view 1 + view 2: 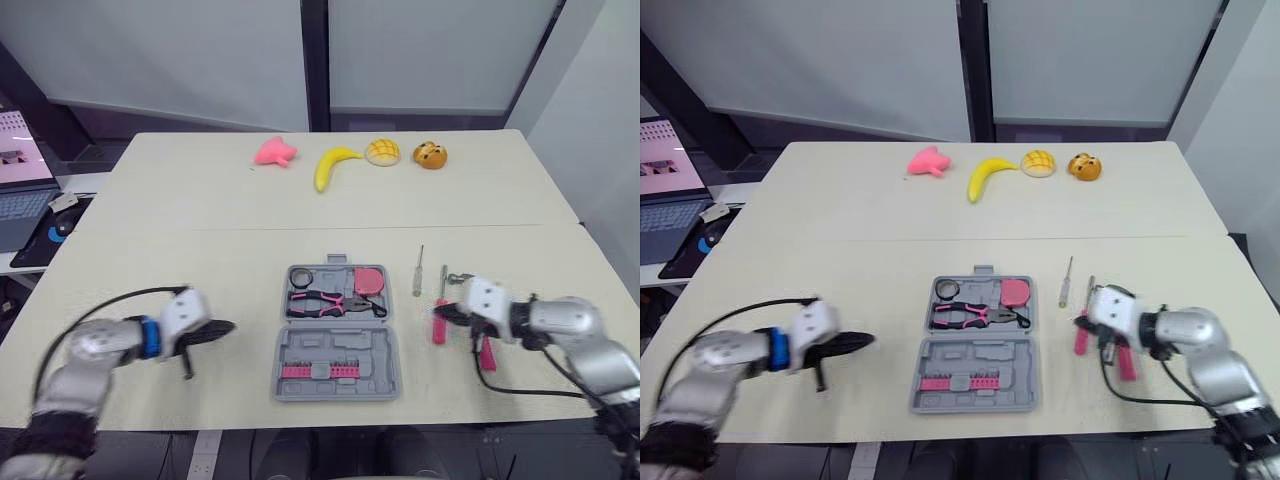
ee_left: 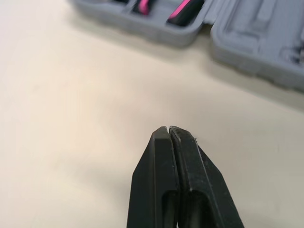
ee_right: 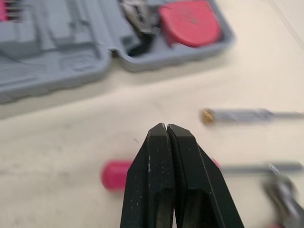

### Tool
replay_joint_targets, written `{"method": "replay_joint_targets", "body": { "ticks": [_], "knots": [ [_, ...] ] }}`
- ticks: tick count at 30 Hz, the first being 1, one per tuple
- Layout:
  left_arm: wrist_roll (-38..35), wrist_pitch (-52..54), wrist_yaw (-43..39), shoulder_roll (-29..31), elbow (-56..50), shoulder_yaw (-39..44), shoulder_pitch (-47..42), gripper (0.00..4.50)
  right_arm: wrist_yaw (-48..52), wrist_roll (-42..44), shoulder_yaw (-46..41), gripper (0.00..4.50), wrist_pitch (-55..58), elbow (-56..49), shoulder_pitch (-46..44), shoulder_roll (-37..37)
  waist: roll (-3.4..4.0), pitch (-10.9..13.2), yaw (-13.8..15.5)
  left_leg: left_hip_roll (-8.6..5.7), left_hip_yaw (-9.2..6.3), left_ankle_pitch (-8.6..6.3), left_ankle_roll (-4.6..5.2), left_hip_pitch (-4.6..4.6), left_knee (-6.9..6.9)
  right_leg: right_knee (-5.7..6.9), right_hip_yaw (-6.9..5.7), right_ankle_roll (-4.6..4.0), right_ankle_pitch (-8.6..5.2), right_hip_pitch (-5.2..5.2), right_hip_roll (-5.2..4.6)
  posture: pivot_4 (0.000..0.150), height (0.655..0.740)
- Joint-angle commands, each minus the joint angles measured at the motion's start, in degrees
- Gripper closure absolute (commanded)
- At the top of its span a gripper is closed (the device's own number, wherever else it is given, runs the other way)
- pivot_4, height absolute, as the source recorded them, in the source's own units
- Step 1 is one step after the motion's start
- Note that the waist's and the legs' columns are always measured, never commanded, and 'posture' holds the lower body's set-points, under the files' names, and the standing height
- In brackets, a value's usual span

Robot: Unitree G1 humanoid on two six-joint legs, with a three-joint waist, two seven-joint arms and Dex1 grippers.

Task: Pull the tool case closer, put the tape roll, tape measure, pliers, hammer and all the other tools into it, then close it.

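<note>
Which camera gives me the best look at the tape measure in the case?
The right wrist view: the red tape measure sits large and unobstructed in a corner pocket of the open tool case. Both eye views show it too, but small, in the case's far right corner.

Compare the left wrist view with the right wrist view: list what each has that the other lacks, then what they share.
Left wrist view, not the right: the shut left gripper and pink-and-black handles inside the case. Right wrist view, not the left: the shut right gripper, the red tape measure in the case, a pink-handled screwdriver and a thin silver tool, both lying on the table. Both: the open grey case and the beige table.
</note>
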Motion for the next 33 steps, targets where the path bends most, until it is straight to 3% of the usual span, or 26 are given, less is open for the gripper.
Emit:
{"method": "replay_joint_targets", "body": {
  "ticks": [1,2,10,14,18,21,33],
  "knots": [
    [-5.71,0.35,2.36,-0.17,-4.02,8.40,5.14,4.11,-3.26,3.19,-9.58,4.50,1.24,-3.30,4.78,-1.21,-0.01,0.00,0.18,0.01,0.00,0.00,0.00,0.00,0.00,-0.03,0.00,0.00,0.00,0.01,0.00,0.150,0.7193],
    [-6.46,1.10,2.75,-0.33,-4.66,9.45,6.21,3.95,-3.52,3.56,-10.82,4.50,1.21,-3.38,5.85,-1.36,-0.01,0.00,0.30,0.01,0.00,0.00,0.00,0.00,-0.01,-0.02,0.00,0.00,0.00,0.02,-0.01,0.150,0.7193],
    [-10.37,4.46,7.77,-4.66,-7.23,17.61,19.04,1.37,-4.43,7.92,-21.98,2.87,1.33,-3.44,21.26,-0.09,-0.03,0.00,0.37,0.01,0.01,-0.01,0.02,0.05,-0.03,-0.06,-0.01,0.00,0.00,0.14,-0.03,0.150,0.7193],
    [-10.74,5.51,8.87,-5.85,-9.15,18.85,23.05,0.06,-4.39,9.46,-23.23,2.01,1.69,-4.68,26.93,1.40,-0.08,-0.03,0.36,0.05,-0.02,-0.01,0.02,0.13,-0.03,-0.05,-0.04,0.00,-0.01,0.23,-0.02,0.150,0.7193],
    [-10.97,6.46,9.62,-6.07,-10.65,18.77,23.81,0.00,-5.35,9.91,-22.45,1.07,2.06,-4.45,26.86,1.64,-0.07,-0.04,0.37,0.06,0.00,-0.01,0.02,0.14,-0.03,-0.08,-0.02,0.00,-0.01,0.22,-0.03,0.150,0.7193],
    [-10.72,6.95,10.08,-6.09,-11.16,18.53,23.61,0.00,-5.54,9.91,-21.86,0.01,2.11,-3.58,25.84,1.22,-0.07,-0.04,0.37,0.06,0.00,-0.01,0.01,0.13,-0.03,-0.10,-0.04,0.00,-0.01,0.22,-0.03,0.150,0.7193],
    [-10.82,6.48,10.18,-6.50,-13.72,18.40,24.60,0.00,-4.99,9.99,-19.83,0.01,3.52,-3.39,21.32,-0.47,-0.08,-0.04,0.38,0.05,0.00,-0.02,0.02,0.12,-0.06,-0.17,-0.04,0.00,-0.01,0.24,-0.02,0.150,0.7193]
  ]
}}
